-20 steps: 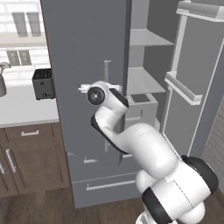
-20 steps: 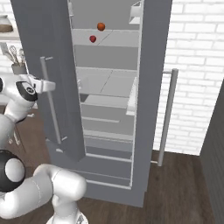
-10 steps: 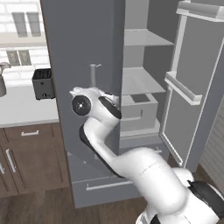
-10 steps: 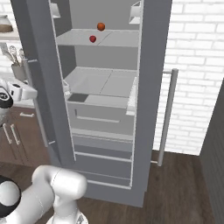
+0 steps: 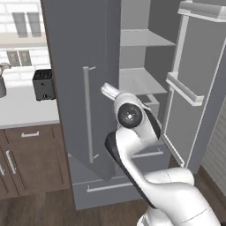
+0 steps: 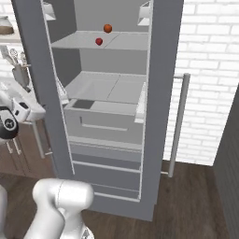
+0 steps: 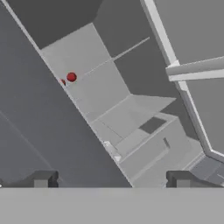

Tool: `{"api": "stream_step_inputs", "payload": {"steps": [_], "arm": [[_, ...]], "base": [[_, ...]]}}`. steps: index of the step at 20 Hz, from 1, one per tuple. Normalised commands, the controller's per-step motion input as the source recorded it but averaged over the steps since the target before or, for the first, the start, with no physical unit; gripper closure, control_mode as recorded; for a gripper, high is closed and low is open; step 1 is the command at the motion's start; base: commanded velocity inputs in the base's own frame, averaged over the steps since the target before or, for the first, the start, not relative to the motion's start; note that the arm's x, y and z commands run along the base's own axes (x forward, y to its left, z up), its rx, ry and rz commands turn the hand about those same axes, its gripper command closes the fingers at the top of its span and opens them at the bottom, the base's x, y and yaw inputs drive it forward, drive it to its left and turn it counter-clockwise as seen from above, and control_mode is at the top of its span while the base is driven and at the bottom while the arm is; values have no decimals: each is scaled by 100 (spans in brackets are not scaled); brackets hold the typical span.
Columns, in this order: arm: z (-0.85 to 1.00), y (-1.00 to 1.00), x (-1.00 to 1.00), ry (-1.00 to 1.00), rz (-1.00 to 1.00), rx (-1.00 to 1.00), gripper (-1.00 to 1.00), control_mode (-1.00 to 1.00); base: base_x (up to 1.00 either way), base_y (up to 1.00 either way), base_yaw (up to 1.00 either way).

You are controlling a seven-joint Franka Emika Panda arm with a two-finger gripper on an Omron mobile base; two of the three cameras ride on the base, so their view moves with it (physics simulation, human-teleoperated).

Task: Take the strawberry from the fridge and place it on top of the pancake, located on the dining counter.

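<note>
Grey fridge: the tall matte grey two-door fridge [image 6: 154, 116] stands with both doors swung open.
Strawberry: the tiny bright red strawberry [image 6: 99, 41] lies on an upper pale shelf, near the rounder orange-red ball [image 6: 108, 28].
Gripper: the two-finger gripper [image 7: 111, 179] has its dark tips spread wide, holding nothing, facing the fridge interior beside the left door.
Counter: a dark toaster [image 5: 43, 84] stands on the wall counter.

arm [image 5: 145, 176] rises from the base lower right in left base view, elbow bent, forearm folded up so the dark wrist joint [image 5: 129, 115] faces the camera. gripper [image 7: 111, 179] jaws wide apart in hand view, finger tips [image 7: 43, 178] at both bottom edges, nothing between them. hand [image 6: 11, 116] at far left in right base view.
</note>
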Motion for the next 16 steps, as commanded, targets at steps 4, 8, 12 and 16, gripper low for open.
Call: {"api": "stream_step_inputs", "payload": {"steps": [4, 8, 12, 16], "arm": [[-1, -100, -1, 2, 23, 40, -100, -100], [-4, -82, 34, 3, 28, 44, -100, -100], [-1, -27, 56, 1, 26, 29, -100, -100], [-16, 0, 78, 7, 23, 17, -100, -100]], "base": [[0, 0, 0], [0, 0, 0], [0, 0, 0], [0, 0, 0]]}}
